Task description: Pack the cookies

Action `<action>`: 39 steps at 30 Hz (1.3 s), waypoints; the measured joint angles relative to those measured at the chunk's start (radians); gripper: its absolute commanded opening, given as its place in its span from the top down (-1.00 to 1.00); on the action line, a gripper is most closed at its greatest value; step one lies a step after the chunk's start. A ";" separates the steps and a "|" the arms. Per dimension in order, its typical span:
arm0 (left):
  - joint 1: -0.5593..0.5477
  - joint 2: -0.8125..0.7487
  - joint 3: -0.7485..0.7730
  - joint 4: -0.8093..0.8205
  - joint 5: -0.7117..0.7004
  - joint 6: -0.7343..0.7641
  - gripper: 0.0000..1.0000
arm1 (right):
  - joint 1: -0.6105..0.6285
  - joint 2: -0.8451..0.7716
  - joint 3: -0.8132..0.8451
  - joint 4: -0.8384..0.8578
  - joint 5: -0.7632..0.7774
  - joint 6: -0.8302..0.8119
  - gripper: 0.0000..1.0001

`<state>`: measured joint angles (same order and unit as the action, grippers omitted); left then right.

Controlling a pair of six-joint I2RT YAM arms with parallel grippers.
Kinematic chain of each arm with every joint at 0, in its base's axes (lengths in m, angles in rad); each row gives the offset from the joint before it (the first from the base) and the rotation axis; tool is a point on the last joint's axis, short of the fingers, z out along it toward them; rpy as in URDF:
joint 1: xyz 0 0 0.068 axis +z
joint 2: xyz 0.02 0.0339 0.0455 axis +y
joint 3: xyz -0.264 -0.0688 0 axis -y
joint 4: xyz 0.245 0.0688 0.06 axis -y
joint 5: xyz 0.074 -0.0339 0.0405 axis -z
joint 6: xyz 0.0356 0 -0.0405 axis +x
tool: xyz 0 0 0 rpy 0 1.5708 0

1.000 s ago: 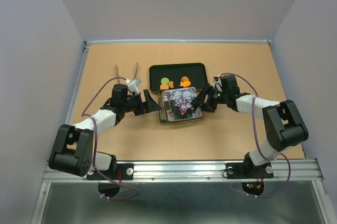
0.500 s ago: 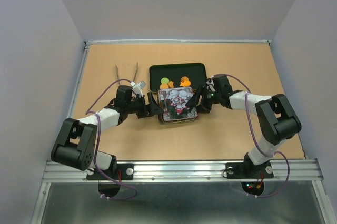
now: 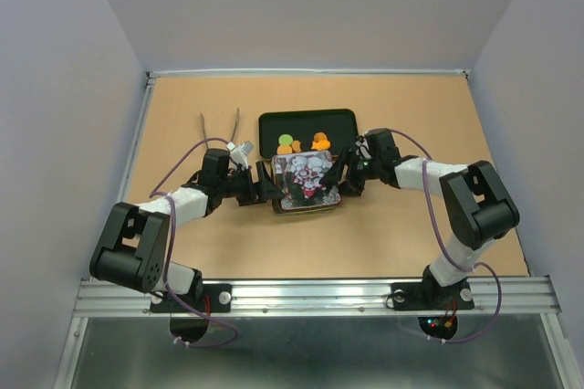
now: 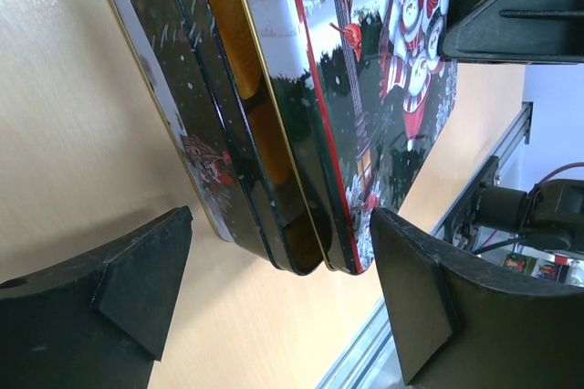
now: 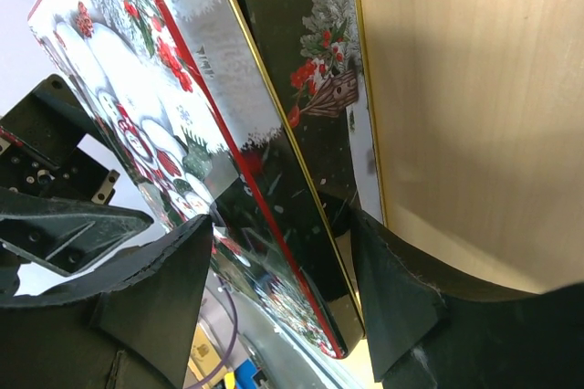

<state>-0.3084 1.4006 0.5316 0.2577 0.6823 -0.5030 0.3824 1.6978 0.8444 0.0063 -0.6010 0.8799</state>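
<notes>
Cookies [image 3: 319, 142]: small flat pieces, orange with one green, some round, some lobed. They sit clustered on the near half of a black rounded-rectangle tray [image 3: 338, 124] at the far centre of the tan wooden surface [image 3: 383, 234]. More orange cookies show inside a dark rectangular Christmas tin [image 4: 182, 88] just near of the tray.
Snowman-printed metal lid [image 3: 307, 179]: tilted over the tin, a gap open between them.
Left gripper [image 3: 266, 190]: fingers spread, straddling the tin's left edge.
Right gripper [image 3: 345, 174]: fingers spread, straddling the tin's right edge.
Metal tongs [image 3: 206, 124]: far left, apart from the tray.
</notes>
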 measured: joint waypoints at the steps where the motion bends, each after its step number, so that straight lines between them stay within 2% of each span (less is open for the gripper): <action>1: 0.000 0.000 0.000 0.000 0.001 0.001 -0.79 | 0.001 0.001 0.000 0.000 0.001 0.002 -0.33; 11: -0.011 0.000 0.000 0.015 0.023 0.000 -0.78 | 0.019 0.005 0.033 -0.055 0.035 0.044 -0.35; 18: -0.038 0.000 0.020 0.015 0.024 -0.003 -0.78 | 0.033 0.024 0.119 -0.167 0.088 0.064 -0.38; 26: -0.054 0.000 0.063 -0.008 -0.006 -0.003 -0.78 | 0.040 0.071 0.233 -0.284 0.148 0.053 -0.39; 39: -0.067 0.023 0.073 -0.016 -0.019 -0.003 -0.78 | 0.061 0.092 0.286 -0.349 0.180 0.020 -0.41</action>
<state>-0.3752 1.4235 0.6048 0.2413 0.6636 -0.5064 0.4435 1.7897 1.1301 -0.3431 -0.4206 0.8997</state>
